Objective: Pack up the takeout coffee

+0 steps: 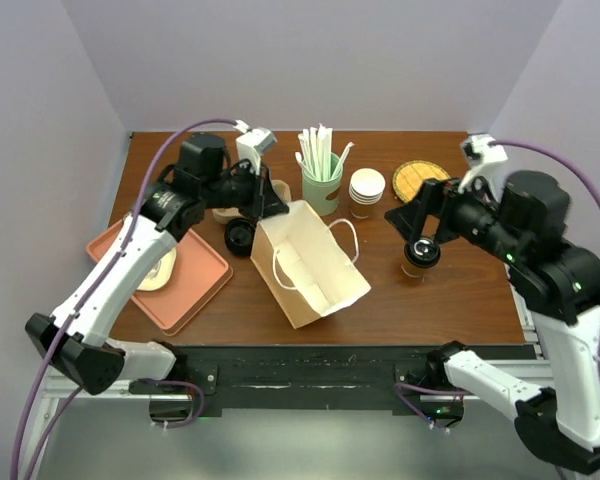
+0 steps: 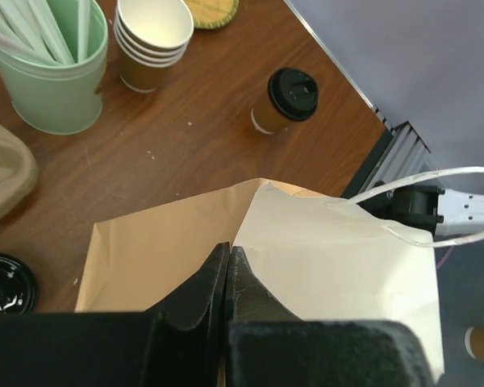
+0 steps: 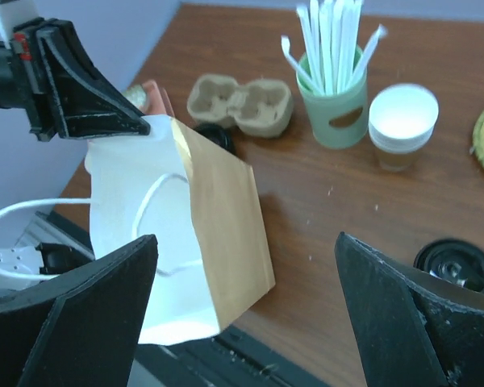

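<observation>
Over on the left, the left gripper point(image 1: 269, 199) is pinching the top edge of the paper bag point(image 1: 315, 265), its fingers pressed tight together on the paper. The bag is leaning toward the middle of the table with its string handles showing. Its mouth is gaping enough to take a cup.

Moving right, past the green straw holder point(image 1: 322, 185) and the stack of white-topped cups point(image 1: 366, 190), the takeout coffee point(image 2: 286, 98) is standing on the bare wood to the right of the bag and not touching it, so nothing is packed yet. The right gripper point(image 3: 244, 239) is hovering high above the table with its fingers spread wide, gripping nothing.

The cup is sitting upright: long axis vertical, black lid pointing up, base flat on the table. By my reckoning the job is only getting started — the grasp, the carry across to the bag and the lowering in are all left to do.
</observation>
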`<state>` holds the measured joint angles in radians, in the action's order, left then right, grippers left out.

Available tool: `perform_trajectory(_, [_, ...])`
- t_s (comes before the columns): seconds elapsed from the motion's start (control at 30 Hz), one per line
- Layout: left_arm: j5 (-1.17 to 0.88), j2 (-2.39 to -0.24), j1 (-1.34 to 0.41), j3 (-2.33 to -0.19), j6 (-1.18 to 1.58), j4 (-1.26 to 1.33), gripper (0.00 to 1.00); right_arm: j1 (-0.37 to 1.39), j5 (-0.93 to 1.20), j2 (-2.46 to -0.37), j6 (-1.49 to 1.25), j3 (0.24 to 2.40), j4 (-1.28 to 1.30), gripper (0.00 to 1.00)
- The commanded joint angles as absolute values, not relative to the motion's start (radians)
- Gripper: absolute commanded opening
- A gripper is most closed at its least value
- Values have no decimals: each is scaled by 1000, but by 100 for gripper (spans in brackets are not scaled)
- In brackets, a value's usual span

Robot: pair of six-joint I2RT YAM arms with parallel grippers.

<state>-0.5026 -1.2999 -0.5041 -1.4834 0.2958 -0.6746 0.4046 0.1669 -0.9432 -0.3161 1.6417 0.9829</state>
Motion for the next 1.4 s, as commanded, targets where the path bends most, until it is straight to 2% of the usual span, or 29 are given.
perform_trajectory(0.0, [-577, -1359, -552, -1447, 224, -609, 5, 402, 132, -1031, -400, 1654, 1134, 95])
perform_trajectory(0.07, [-610, -1403, -568, -1466, 190, -621, 8, 403, 146, -1051, -422, 1641, 1152, 95])
perform_trajectory(0.17, [-608, -1445, -581, -1517, 147, -609, 18, 402, 163, -1057, -436, 1594, 1129, 94])
perform_trajectory(0.2, [-595, -1448, -583, -1531, 147, -598, 36, 403, 161, -1057, -436, 1589, 1123, 94])
perform_trajectory(0.3, [-504, -1450, -581, -1577, 164, -577, 70, 403, 164, -1087, -425, 1621, 1117, 93])
perform_trajectory(0.37, [-386, -1430, -581, -1591, 210, -546, 78, 402, 166, -1120, -413, 1644, 1105, 93])
perform_trajectory(0.4, [-338, -1419, -581, -1601, 237, -539, 88, 403, 170, -1132, -397, 1652, 1101, 92])
perform_trajectory(0.43, [-290, -1398, -580, -1611, 288, -537, 91, 402, 178, -1143, -391, 1657, 1097, 92])
perform_trajectory(0.53, [-128, -1352, -581, -1640, 386, -587, 94, 403, 221, -1180, -383, 1649, 1062, 91])
perform_trajectory(0.63, [-40, -1292, -580, -1629, 451, -705, 91, 405, 256, -1222, -382, 1638, 1031, 89])
perform_trajectory(0.73, [69, -1220, -580, -1573, 497, -862, 91, 443, 233, -1268, -371, 1664, 1037, 88])
perform_trajectory(0.93, [303, -1169, -577, -1450, 552, -994, 87, 538, 189, -1354, -360, 1726, 1040, 87])
perform_trajectory(1.07, [422, -1227, -561, -1476, 615, -1043, 86, 661, 69, -1443, -361, 1792, 1101, 86])
perform_trajectory(1.23, [423, -1243, -523, -1500, 676, -1072, 84, 736, -87, -1538, -353, 1873, 1182, 85])
perform_trajectory(1.33, [411, -1218, -508, -1488, 677, -1075, 84, 744, -185, -1585, -353, 1925, 1235, 76])
perform_trajectory(1.37, [413, -1210, -506, -1482, 673, -1078, 84, 744, -201, -1591, -350, 1933, 1244, 67])
